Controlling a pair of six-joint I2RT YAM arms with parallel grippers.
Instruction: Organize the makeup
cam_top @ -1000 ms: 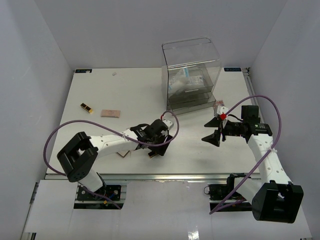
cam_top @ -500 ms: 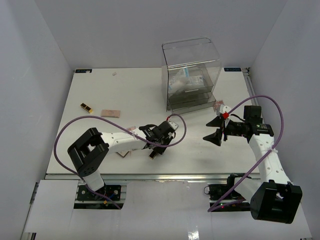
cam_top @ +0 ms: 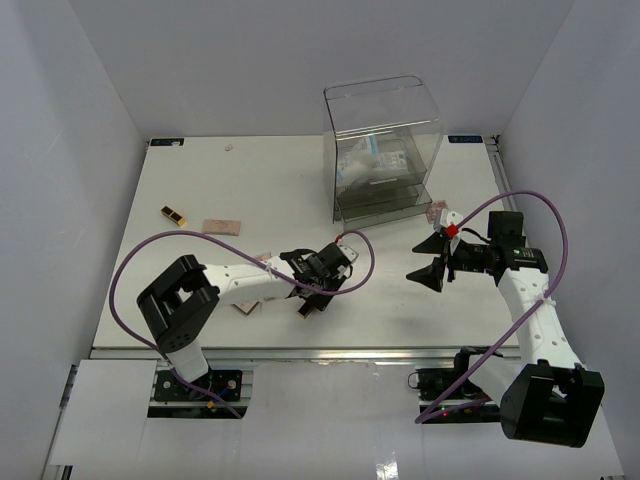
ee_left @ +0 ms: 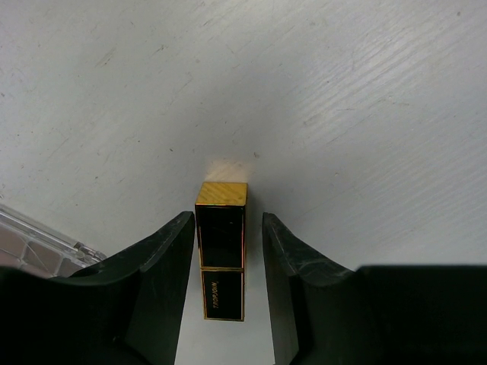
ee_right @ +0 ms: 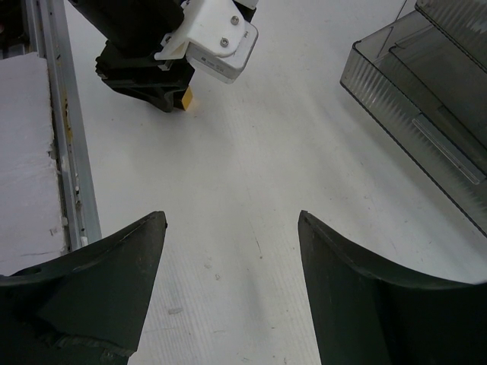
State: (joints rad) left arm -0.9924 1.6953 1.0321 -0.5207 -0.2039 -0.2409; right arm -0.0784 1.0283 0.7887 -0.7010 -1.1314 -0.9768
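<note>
Here, the left gripper [ee_left: 228, 224] straddles the black-gold lipstick tube [ee_left: 221, 266] at 6 o'clock on the table [cam_top: 250, 180] — jaws unclamped, a gap at the tube's 3 o'clock side — so an uneven close could skid it away.

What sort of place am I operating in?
Likely a lab robot cell, not a home: a white table boxed in by plain walls, arms bolted to a metal rail at its near edge, a clear drawer box as prop.
</note>
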